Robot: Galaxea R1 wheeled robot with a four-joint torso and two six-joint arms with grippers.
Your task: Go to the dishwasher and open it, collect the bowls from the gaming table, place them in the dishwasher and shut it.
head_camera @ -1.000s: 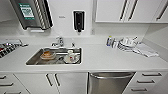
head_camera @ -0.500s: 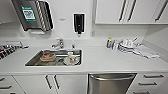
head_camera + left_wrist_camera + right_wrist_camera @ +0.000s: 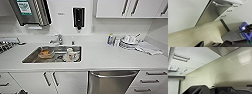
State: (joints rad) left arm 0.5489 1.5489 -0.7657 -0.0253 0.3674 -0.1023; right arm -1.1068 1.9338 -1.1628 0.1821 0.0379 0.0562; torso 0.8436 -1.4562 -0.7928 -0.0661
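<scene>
You faced the dishwasher (image 3: 111, 81), closed under the counter just right of the sink (image 3: 31, 57), so its bar handle (image 3: 113, 74) was reachable | dishes lay in the sink | grippers' clench: cannot tell.

One stainless-steel dishwasher (image 3: 111, 81), door shut, sits under one white bench (image 3: 105, 57). One sink (image 3: 32, 58) is set into the bench, with one tap (image 3: 58, 39) behind it. In the sink lie one orange-brown dish (image 3: 45, 53) and one white mug (image 3: 70, 54); any further items there are too blurred to count. One black dispenser (image 3: 78, 17) and one paper-towel holder (image 3: 31, 11) hang on the wall. One stack of white dishes (image 3: 128, 41) stands on the bench, its plates too blurred to count. Two bar handles (image 3: 50, 78) show on the doors left of the dishwasher; three drawer handles (image 3: 150, 81) show to its right.
</scene>
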